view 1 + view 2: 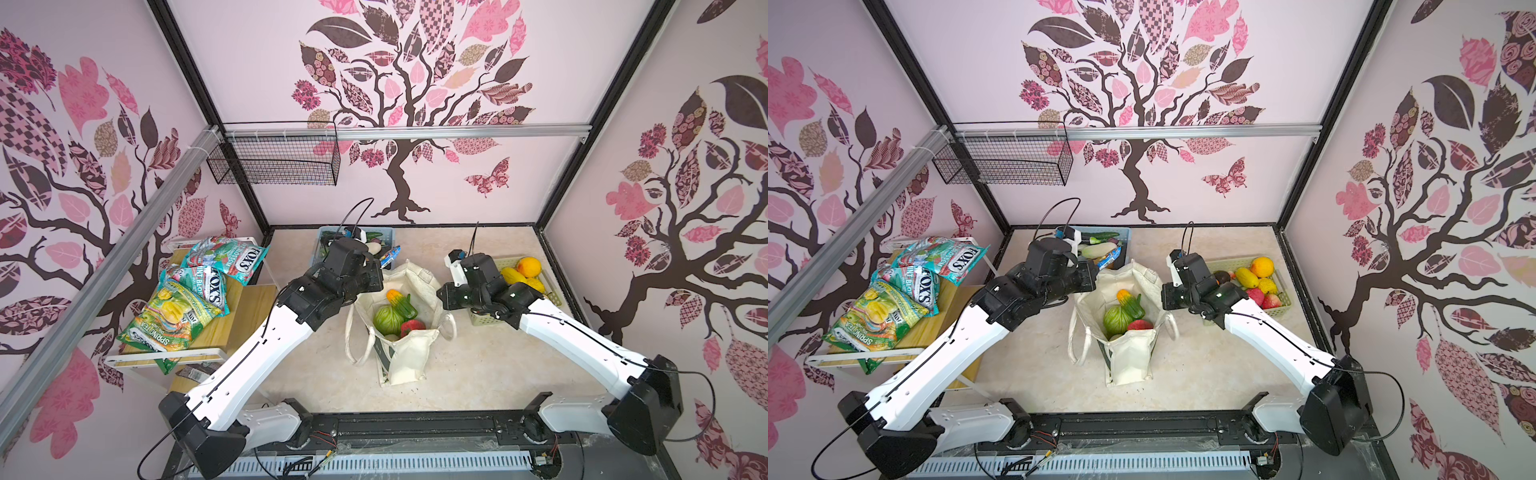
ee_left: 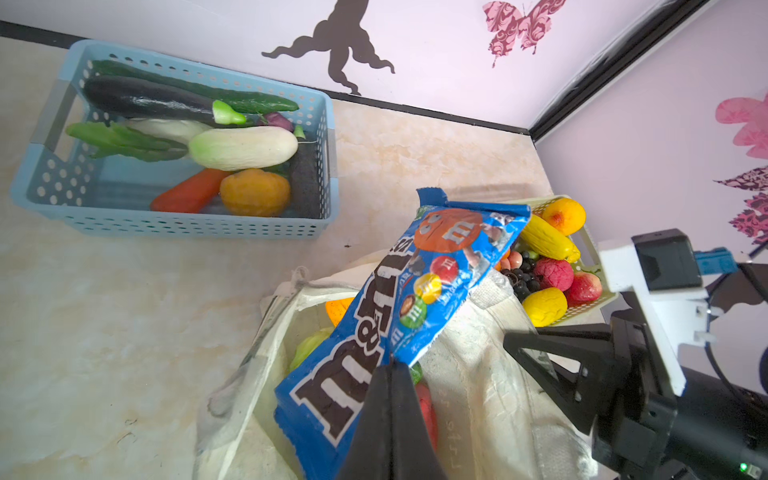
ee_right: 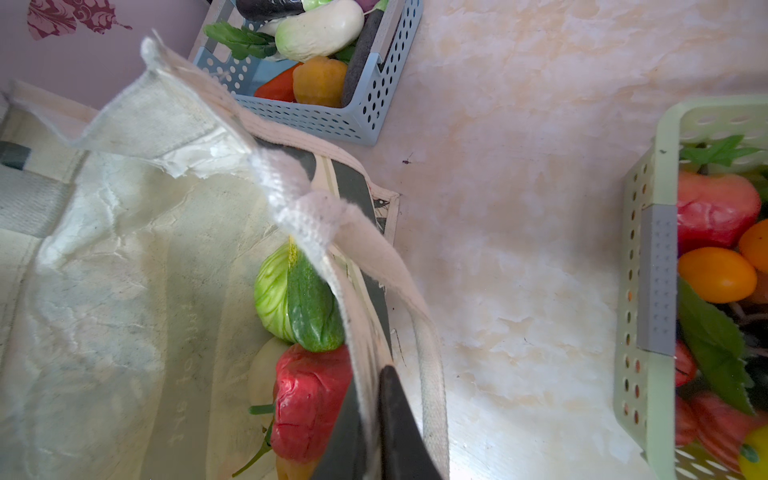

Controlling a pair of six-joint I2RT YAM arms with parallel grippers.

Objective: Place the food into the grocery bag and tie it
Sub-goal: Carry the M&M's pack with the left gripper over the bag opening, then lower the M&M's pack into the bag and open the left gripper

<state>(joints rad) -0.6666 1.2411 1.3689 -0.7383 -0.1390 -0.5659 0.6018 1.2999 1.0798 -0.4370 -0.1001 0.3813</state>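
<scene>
Left wrist view has the left end effector (image 2: 392, 368) clamped shut on a blue sweet packet (image 2: 399, 299), pinching it at one long edge near its lower end. The packet's long axis slants up and away from the fingertips. Its crimped top end points past them toward the pale green basket (image 2: 586, 307), and its lower end hangs just beneath the end effector, over the mouth of the grocery bag (image 2: 490, 374).

Right wrist view shows the right end effector (image 3: 370, 386) closed on the bag's cloth wall, one finger inside and one outside, holding that side up so the mouth gapes. Just beyond its tips, inside the bag, lie a red pepper (image 3: 311, 399), a green cabbage (image 3: 272, 291) and a cucumber (image 3: 311, 311).

A top view places the bag (image 1: 409, 357) upright on the worktop (image 1: 478, 374) between the two end effectors, mouth upward and handles drooping loose.

My judgement is that the packing step is in hand, with tying not yet begun. The next move calls for swinging the packet's long axis downward into the opening and then letting go. Meanwhile the right end effector must hold the rim open; a slanted packet could catch on the far rim.
</scene>
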